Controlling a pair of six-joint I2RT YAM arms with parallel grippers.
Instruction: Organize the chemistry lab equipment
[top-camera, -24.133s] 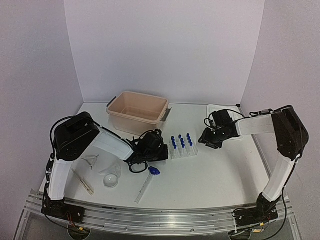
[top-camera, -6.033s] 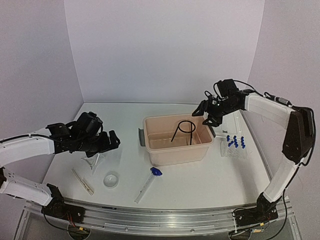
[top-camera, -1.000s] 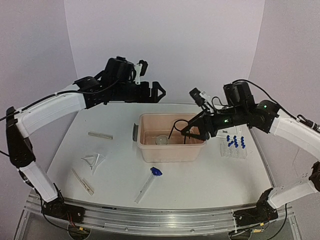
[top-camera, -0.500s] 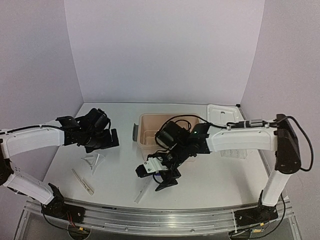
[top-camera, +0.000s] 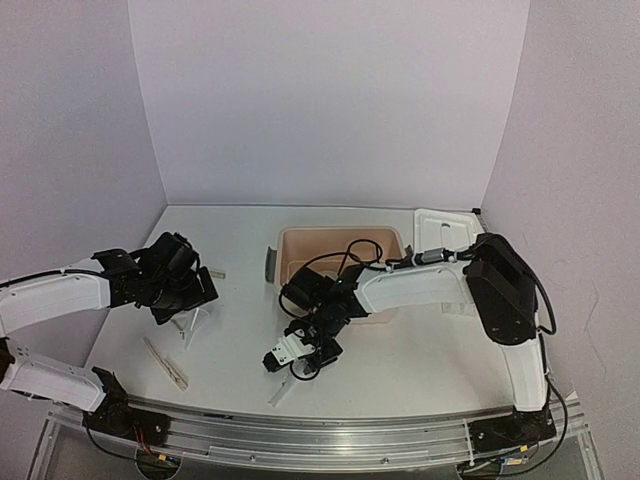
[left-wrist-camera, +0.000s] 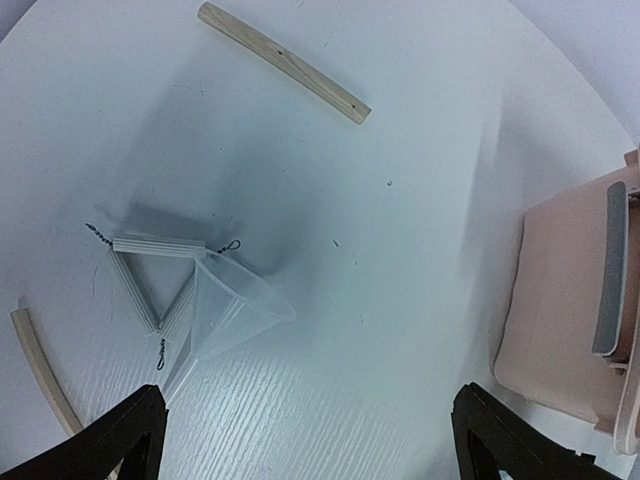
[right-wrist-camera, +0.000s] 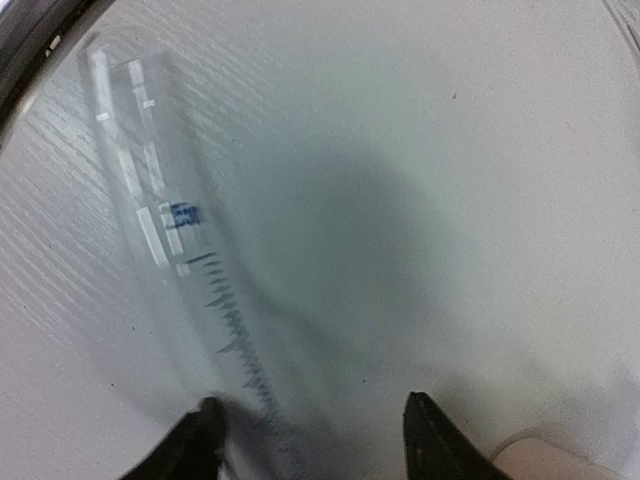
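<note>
White-shelled left arm (top-camera: 50, 300) and right arm (top-camera: 420, 285), black joints (top-camera: 505, 290), thin black cables (top-camera: 547, 300), black pointed claw fingers (left-wrist-camera: 125, 440)

Clear funnel (left-wrist-camera: 232, 305) on side; grad. tube (right-wrist-camera: 172, 240) flat

- Beige tub (top-camera: 335, 233), grey handle (top-camera: 270, 265) on its left end, standing mid-bench (top-camera: 240, 345).
- White rectangular lid (top-camera: 440, 228), lying flat just right of the tub.

Reaching low toward nine o'clock with left gripper (left-wrist-camera: 310, 440), jaws spread wide; stretching across to six o'clock with right gripper (right-wrist-camera: 315, 420), pointed down, jaws parted.
</note>
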